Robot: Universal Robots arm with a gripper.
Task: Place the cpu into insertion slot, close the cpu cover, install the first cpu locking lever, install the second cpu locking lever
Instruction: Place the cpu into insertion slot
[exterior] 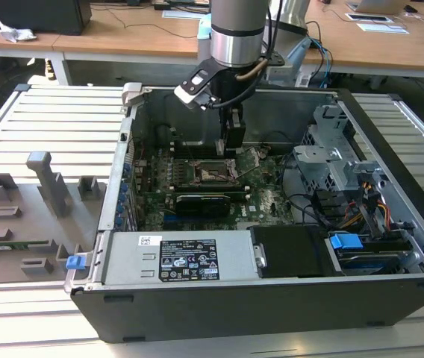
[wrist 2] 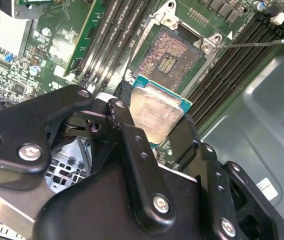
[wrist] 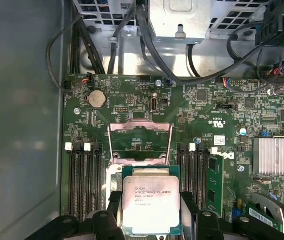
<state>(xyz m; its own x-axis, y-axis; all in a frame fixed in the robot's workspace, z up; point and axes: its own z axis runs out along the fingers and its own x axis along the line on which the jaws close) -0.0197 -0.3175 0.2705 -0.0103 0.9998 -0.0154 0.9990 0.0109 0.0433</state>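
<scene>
On a slatted metal bench sits an open computer case. The gripper pinches the cpu by two edges above the insertion slot, with the cpu cover raised beside that slot. Any tilt or offset while lowering could bend its pins.

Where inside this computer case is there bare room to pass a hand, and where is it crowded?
Free: the bare case panel beside the memory slots. Crowded: the insertion slot, near the gripper holding the cpu, and the cables.
</scene>
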